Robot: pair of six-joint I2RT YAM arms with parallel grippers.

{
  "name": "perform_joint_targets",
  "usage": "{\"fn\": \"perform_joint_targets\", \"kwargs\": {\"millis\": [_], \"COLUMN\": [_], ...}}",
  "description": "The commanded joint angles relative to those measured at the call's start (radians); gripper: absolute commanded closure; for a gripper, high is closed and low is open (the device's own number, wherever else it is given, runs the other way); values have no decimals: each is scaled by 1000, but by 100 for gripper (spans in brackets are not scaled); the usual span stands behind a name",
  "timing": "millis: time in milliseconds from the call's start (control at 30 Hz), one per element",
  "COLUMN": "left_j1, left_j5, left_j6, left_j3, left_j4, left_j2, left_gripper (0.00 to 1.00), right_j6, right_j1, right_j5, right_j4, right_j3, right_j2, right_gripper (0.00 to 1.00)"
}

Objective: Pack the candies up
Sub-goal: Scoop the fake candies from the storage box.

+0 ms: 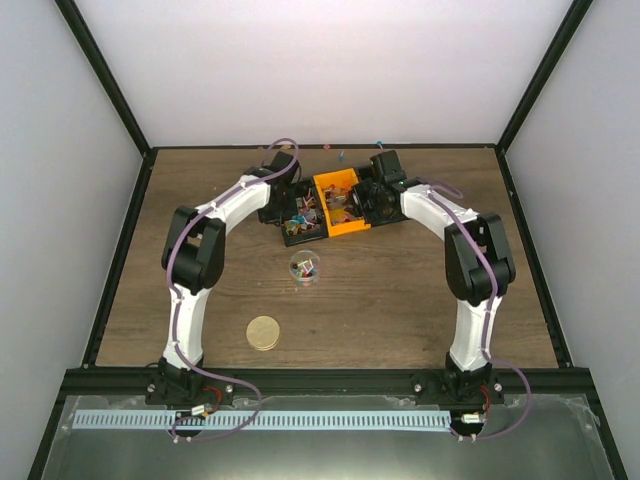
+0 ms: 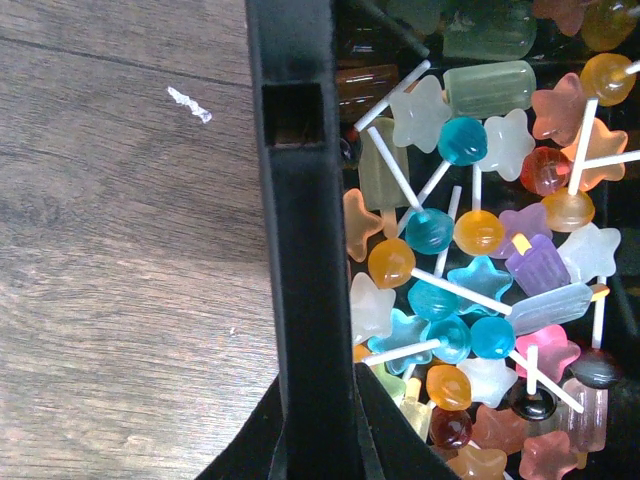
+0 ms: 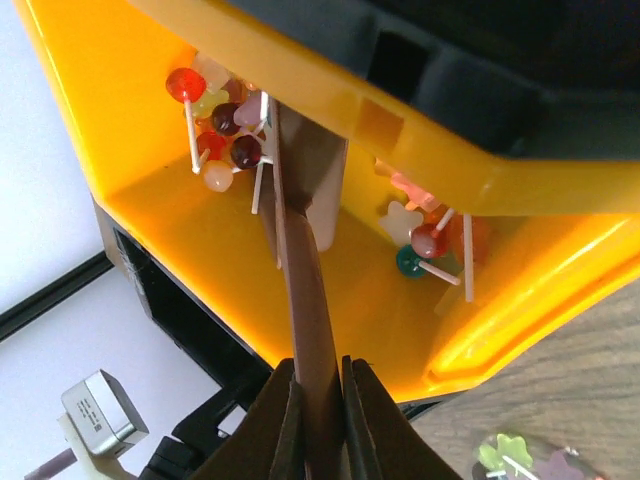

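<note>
Several candies (image 2: 470, 290), lollipops and star and bar shapes in mixed colours, fill the black bin (image 2: 300, 200). My left gripper (image 2: 315, 400) is shut on this bin's left wall. In the top view the black bin (image 1: 275, 215) sits at the table's back middle, with the left gripper (image 1: 283, 190) on it. The orange bin (image 1: 345, 228) lies against its right side. My right gripper (image 3: 318, 385) holds a long brown tool over the orange bin, and a few candies (image 3: 225, 125) lie in that bin's corners. The right gripper also shows in the top view (image 1: 360, 197).
A small clear round container (image 1: 305, 267) with a few candies stands in front of the bins and also shows in the right wrist view (image 3: 530, 462). A round tan disc lid (image 1: 264, 332) lies nearer the arms. Three tiny stray bits (image 1: 327, 147) lie by the back edge.
</note>
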Motion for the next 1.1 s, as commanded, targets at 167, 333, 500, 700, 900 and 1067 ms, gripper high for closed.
{"fn": "perform_joint_targets", "kwargs": {"millis": [167, 333, 500, 700, 900, 1067], "left_j1": [-6, -6, -6, -6, -6, -6], "left_j5": [80, 116, 127, 112, 111, 102], "left_j6": [-5, -21, -31, -36, -36, -39], "left_j3": [5, 12, 7, 6, 9, 14], "left_j4": [-8, 4, 5, 2, 4, 3], "left_j2": [41, 48, 44, 31, 29, 29], "left_gripper": [96, 96, 96, 96, 96, 93], "right_j6": [-14, 16, -6, -8, -24, -48], "right_j1": [19, 10, 9, 8, 8, 9], "right_j5": [-30, -104, -132, -139, -140, -122], "right_j4": [315, 822, 969, 1059, 1001, 927], "right_j3": [-400, -695, -779, -839, -863, -877], "right_j2": [-107, -206, -209, -263, -339, -405], "right_gripper": [99, 99, 99, 99, 99, 99]}}
